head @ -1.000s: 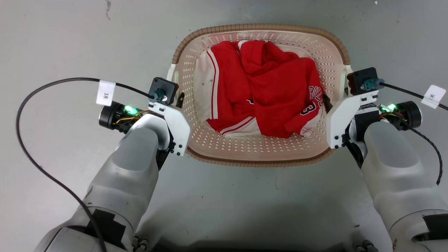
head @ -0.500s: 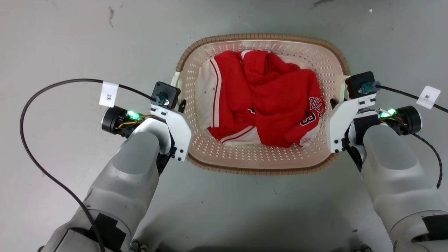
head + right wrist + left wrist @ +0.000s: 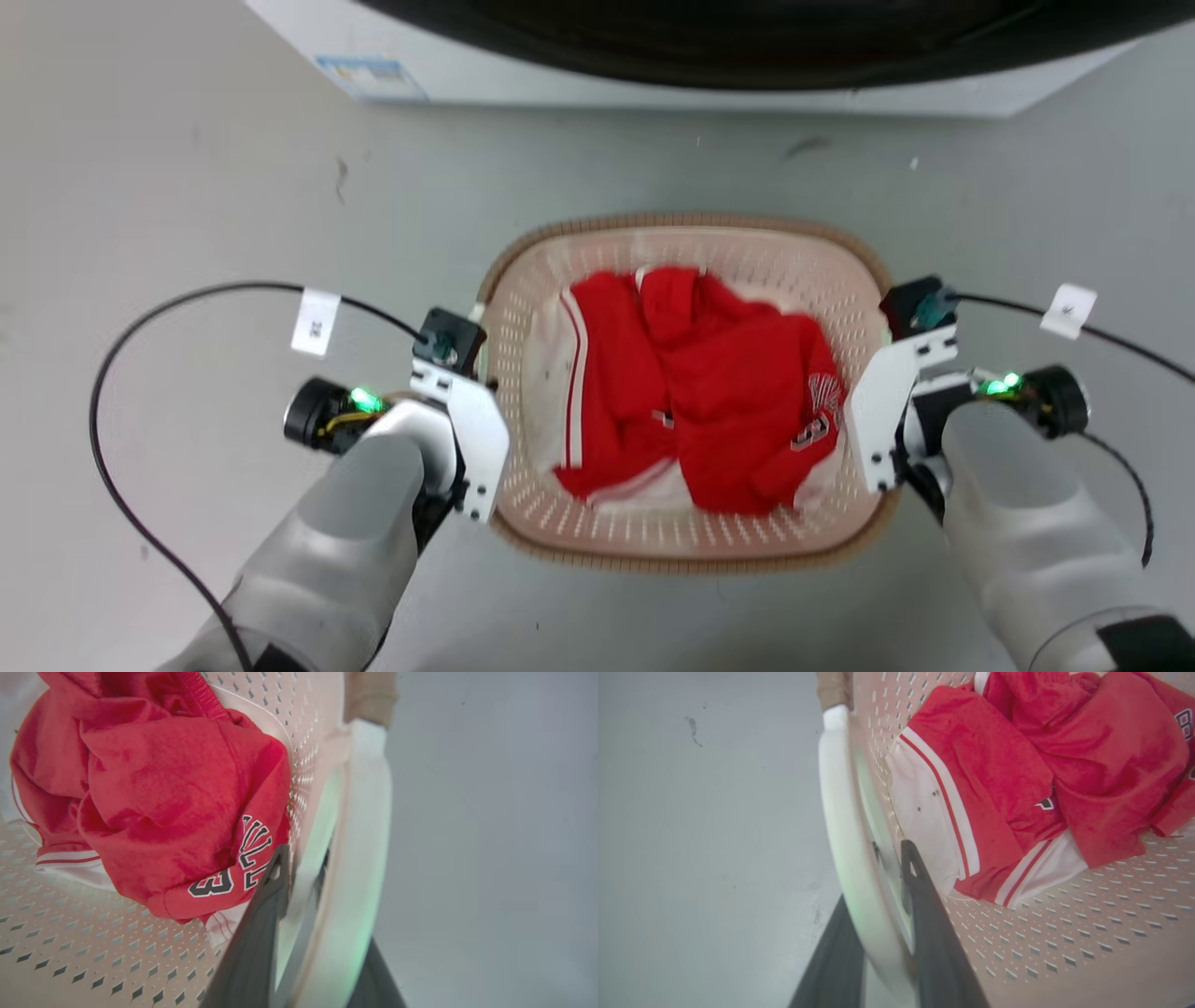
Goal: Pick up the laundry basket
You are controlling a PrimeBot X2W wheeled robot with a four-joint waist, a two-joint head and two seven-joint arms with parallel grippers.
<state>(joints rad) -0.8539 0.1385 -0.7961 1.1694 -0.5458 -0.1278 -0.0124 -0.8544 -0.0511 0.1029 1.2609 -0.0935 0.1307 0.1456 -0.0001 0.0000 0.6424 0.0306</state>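
Laundry basket [image 3: 691, 562] sits in mid head view, between the two arms and over a grey, smooth, scuffed floor [image 3: 187, 187]. Its base is lifted clear of the floor. It's a rounded rectangle in cream plastic, with walls and bottom punched in rows of small slots and a brown ribbed, woven-look rim.

A crumpled red jersey [image 3: 709, 392] lies inside in soft matte knit, with white panels, red-white striped trim and black-and-white letters plus a "3" on the right-hand fold.

Left claw [image 3: 878, 891] is closed on the basket's left handle [image 3: 840, 812], a smooth glossy white curved strap. One dark tapered finger is inside against the perforated wall and the other is outside the handle, which is pinched between them.

Right claw [image 3: 322, 891] does the same on the right handle [image 3: 369, 812]. Its inner finger sits beside the jersey lettering and its outer finger is behind the white strap, so the grip is shut on it.

Both forearms are pale grey and rounded, with white angular wrist brackets and green lights. A black cable with a white paper tag [image 3: 316, 322] loops off the left wrist, and a second tag [image 3: 1069, 310] hangs on the right cable.

A white boxy appliance [image 3: 560, 65] with a dark curved front runs along the top edge, well apart from the basket.
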